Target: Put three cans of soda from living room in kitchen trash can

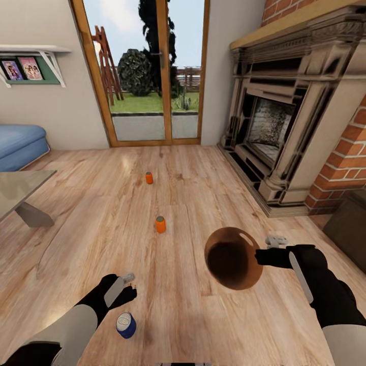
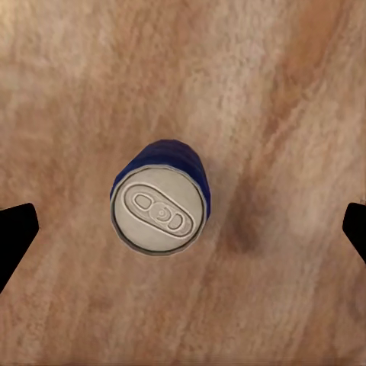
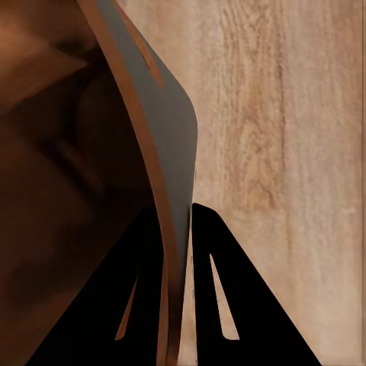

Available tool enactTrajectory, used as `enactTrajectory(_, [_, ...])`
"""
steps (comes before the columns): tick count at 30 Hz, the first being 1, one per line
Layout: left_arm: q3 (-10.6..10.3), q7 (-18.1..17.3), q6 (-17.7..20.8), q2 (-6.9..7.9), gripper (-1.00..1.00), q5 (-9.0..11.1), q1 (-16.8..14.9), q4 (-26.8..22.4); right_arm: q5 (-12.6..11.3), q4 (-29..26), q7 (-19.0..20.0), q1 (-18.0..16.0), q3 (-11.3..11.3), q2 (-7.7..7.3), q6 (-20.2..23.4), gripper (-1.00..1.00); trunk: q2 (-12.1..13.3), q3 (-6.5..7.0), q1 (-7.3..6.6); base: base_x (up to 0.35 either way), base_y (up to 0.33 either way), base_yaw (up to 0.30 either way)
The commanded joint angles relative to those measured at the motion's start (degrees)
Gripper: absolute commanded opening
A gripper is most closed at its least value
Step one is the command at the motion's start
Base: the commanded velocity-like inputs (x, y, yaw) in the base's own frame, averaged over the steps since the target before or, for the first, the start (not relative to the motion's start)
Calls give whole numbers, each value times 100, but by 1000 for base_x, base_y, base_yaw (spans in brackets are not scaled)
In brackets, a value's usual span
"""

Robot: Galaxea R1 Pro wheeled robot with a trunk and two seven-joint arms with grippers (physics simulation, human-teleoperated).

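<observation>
1. While the robot stands on the warm wood plank floor [image 1: 203,315] of the living room, its right gripper [image 3: 177,229] is clenched on the rim of the small round bin with the tan-brown inside [image 1: 233,258], one finger inside the wall and one outside, holding it off the floor with its mouth turned toward the head camera.
2. Its left gripper [image 1: 128,285] hangs directly over the dark blue soda can with the silver top [image 2: 158,207], fingers spread wide to either side and not touching it.
3. That can stands upright on the planks near the robot.
4. Farther out, one orange soda can [image 1: 160,224] stands mid-floor, and a second orange can [image 1: 149,178] stands beyond it, nearer the wood-framed glass doors [image 1: 147,71].
5. A brick and carved-stone fireplace [image 1: 284,117] rises on the right, a blue sofa [image 1: 19,145] sits on the left.
</observation>
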Motion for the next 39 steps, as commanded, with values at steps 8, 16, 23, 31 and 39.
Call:
enactTrajectory(8, [-54, -9, -32, 11, 100, -4, -8, 93, -144, -45, 662, 16, 9, -242, 17, -100, -12, -177, 20, 0, 0, 0])
enactTrajectory(16, [-48, -51, -55, 40, 100, 0, -20, 100, -134, -116, 844, 22, 12, -274, 17, -100, -22, -354, 40, 0, 0, 0])
enactTrajectory(23, [-48, -214, -103, 78, 100, -4, -127, 95, -134, -149, 851, 26, 12, -275, 17, -100, -32, -510, 58, 0, 0, 0])
enactTrajectory(31, [-49, -362, -431, 117, 100, -18, -140, 95, -139, -240, 857, 27, 12, -348, 17, -100, -42, -687, 79, 0, 0, 0])
enactTrajectory(39, [-44, -477, -560, 214, 100, -14, -140, 95, -142, -262, 860, 27, 5, -417, 17, -100, -53, -864, 100, 0, 0, 0])
